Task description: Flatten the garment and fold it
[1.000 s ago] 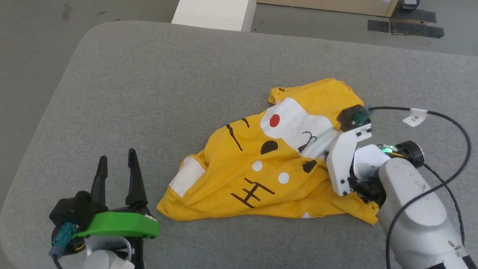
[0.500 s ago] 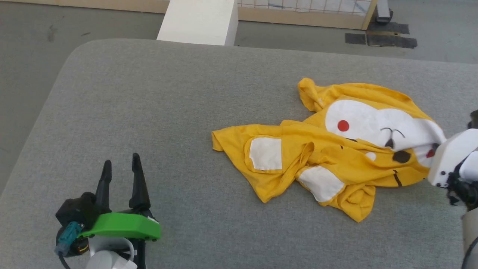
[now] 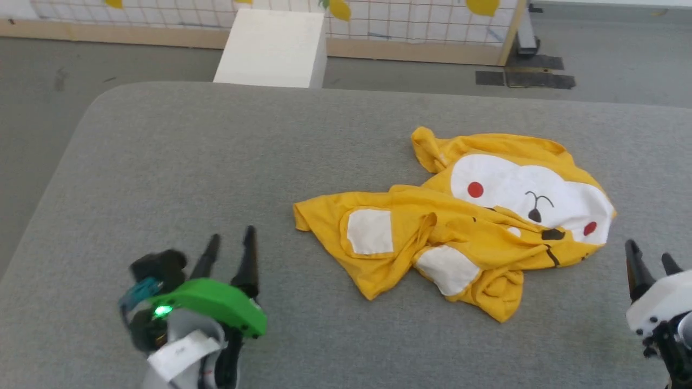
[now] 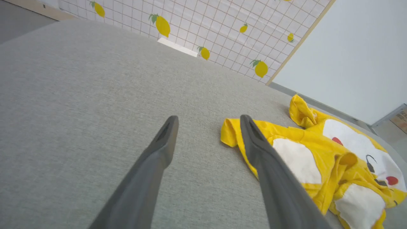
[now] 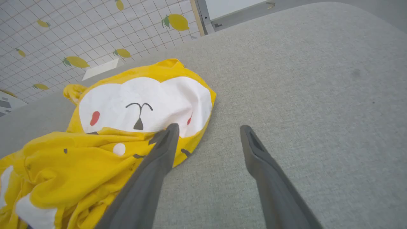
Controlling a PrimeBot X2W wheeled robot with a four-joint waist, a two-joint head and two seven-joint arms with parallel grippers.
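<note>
At seven o'clock in the head view, the left gripper points up the table, left of the cloth, fingers spread and empty, likely ready for an edge. The garment lies crumpled, print up, toward three o'clock on the grey table. At four o'clock the right gripper stands parted, holding nothing. A white box at twelve obstructs nothing.

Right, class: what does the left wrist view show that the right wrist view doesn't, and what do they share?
Left wrist view: the left gripper, open above the grey surface, and a plain pale wall. Right wrist view: the right gripper, open near the garment, and a grey metal post. Shared: the garment crumpled on the grey surface, the lemon-print grid panel, a white box.
</note>
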